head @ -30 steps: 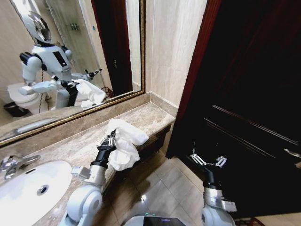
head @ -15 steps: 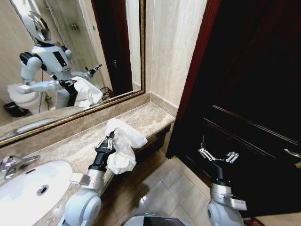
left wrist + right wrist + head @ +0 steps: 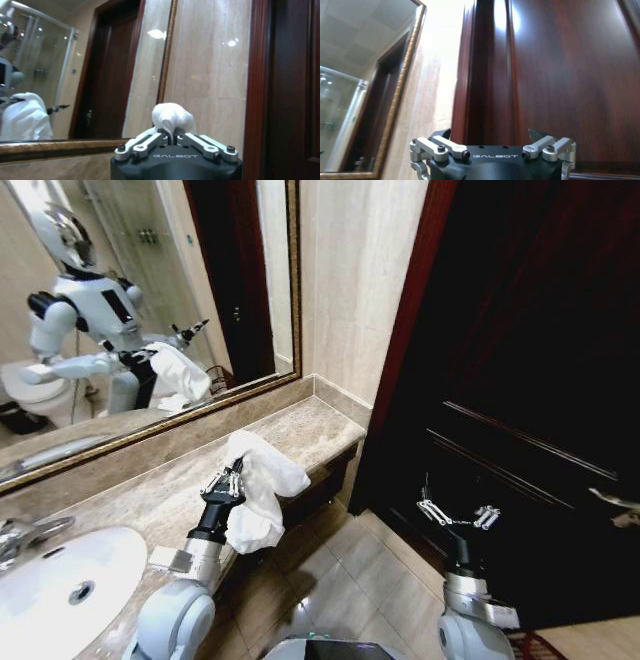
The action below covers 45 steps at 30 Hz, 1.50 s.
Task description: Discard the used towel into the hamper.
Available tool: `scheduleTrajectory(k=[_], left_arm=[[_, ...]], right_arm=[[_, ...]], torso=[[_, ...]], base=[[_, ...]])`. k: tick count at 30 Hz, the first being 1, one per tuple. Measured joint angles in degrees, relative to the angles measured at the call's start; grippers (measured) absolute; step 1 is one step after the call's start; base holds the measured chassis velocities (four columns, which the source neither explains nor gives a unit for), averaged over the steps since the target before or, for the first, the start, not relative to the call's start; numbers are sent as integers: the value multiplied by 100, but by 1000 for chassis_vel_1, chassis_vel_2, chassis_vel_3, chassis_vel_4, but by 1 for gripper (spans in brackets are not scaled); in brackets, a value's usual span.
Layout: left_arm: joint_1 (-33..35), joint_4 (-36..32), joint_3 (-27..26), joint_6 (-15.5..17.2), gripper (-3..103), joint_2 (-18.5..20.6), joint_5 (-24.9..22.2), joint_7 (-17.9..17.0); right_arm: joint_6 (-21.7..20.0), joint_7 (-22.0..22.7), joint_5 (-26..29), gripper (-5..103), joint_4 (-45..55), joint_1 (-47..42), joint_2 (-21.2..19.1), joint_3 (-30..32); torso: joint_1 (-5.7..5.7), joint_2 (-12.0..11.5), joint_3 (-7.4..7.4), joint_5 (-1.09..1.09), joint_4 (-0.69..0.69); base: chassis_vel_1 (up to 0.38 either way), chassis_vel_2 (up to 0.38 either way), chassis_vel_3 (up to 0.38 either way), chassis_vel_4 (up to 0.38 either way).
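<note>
A crumpled white towel (image 3: 258, 490) hangs in the air over the front edge of the marble counter (image 3: 300, 425), with my left gripper (image 3: 226, 483) shut on its upper folds. In the left wrist view a white tuft of the towel (image 3: 172, 117) sticks up between the closed fingers. My right gripper (image 3: 457, 516) is open and holds nothing; it is raised in front of the dark wooden door (image 3: 530, 380) at the right. The hamper is only partly in view.
A white sink basin (image 3: 65, 585) with a chrome tap (image 3: 25, 535) sits at the counter's left. A gold-framed mirror (image 3: 150, 300) above it reflects me and the towel. Beige floor tiles (image 3: 360, 580) lie between the counter and the door.
The whole picture has shifted slightly left, so the camera has turned. My left gripper still holds the towel, which hangs at about the same height as a second ago. My right gripper has risen and moved right.
</note>
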Motion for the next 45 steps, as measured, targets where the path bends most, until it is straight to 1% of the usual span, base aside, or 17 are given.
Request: scheduleTrajectory(k=[8, 14, 29, 45], left_arm=[[-6, 56, 38, -18, 4, -34, 0, -2], [-61, 155, 138, -30, 4, -131, 26, 12], [-129, 261, 150, -20, 4, -105, -130, 133], [-144, 310, 155, -16, 4, -100, -109, 229]], right_arm=[[184, 4, 8, 100, -136, -84, 80, 34], [294, -7, 153, 100, -189, -214, 61, 93], [390, -51, 92, 100, -266, -166, 89, 9], [444, -12, 85, 100, -279, -194, 117, 37]], torso=[[0, 0, 0, 0, 0], [0, 0, 0, 0, 0], [0, 0, 0, 0, 0], [0, 0, 0, 1, 0]], base=[[-89, -93, -82, -83], [-114, -104, -109, -118], [-132, -124, -126, -124], [-118, -127, -125, -123]])
